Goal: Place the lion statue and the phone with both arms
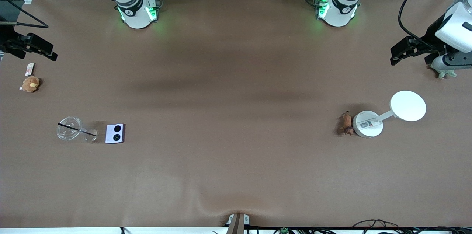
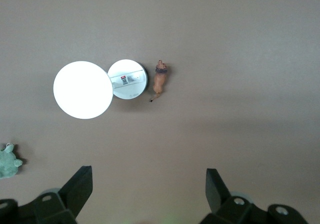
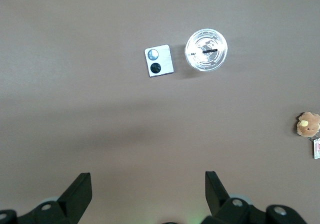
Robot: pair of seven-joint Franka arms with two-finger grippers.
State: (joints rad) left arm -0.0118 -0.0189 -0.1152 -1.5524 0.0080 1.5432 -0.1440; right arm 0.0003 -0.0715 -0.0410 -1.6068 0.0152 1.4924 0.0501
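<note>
Up front, my left gripper [image 1: 396, 54] hangs high at the left arm's end of the table and my right gripper [image 1: 46, 51] at the right arm's end. From my left wrist, my spread, empty fingers [image 2: 80, 186] look down on the lion statue [image 2: 160, 79] lying just beside the white lamp [image 2: 127, 79]. From my right wrist, equally spread fingers [image 3: 80, 191] overlook the phone [image 3: 159, 61] flat near the clear cup [image 3: 206, 50]; whether these are placed or awaiting pickup, I cannot tell.

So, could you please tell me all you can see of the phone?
The phone is a small, pale lilac, squarish slab, seemingly a folded flip model, with two round dark camera lenses on its upper face. It lies flat on the brown table toward the right arm's end, beside a clear plastic cup but apart from it, untouched.
</note>
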